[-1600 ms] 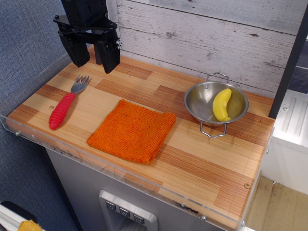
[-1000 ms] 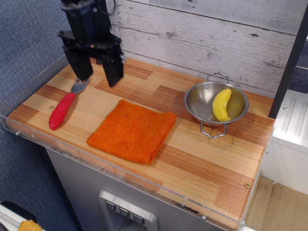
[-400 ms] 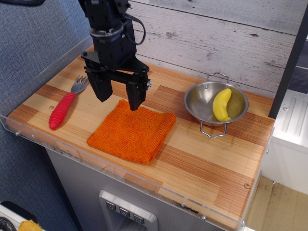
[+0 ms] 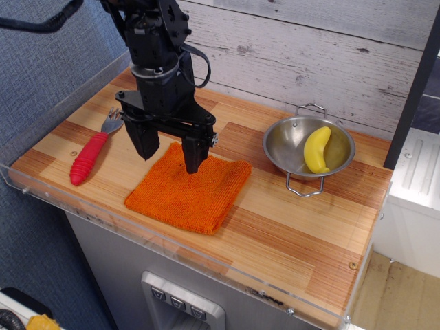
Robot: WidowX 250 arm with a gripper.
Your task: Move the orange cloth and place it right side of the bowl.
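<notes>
The orange cloth (image 4: pixel 189 192) lies flat and folded on the wooden table, left of centre. The steel bowl (image 4: pixel 309 148) with two wire loop handles stands to its right near the back wall, with a yellow banana (image 4: pixel 317 149) inside. My black gripper (image 4: pixel 170 157) hangs open over the cloth's far left corner. Its finger nearer the bowl points down at the cloth's back edge and its other finger (image 4: pixel 147 142) is beyond the cloth's left edge. It holds nothing.
A fork with a red handle (image 4: pixel 91 154) lies at the left of the table. A clear acrylic lip (image 4: pixel 172 237) runs along the table's front edge. A grey plank wall stands behind. Bare wood (image 4: pixel 330 227) lies in front of and right of the bowl.
The gripper has moved from the table's back left corner rightward and forward, then down over the cloth's far corner. The cloth, bowl and fork have not moved.
</notes>
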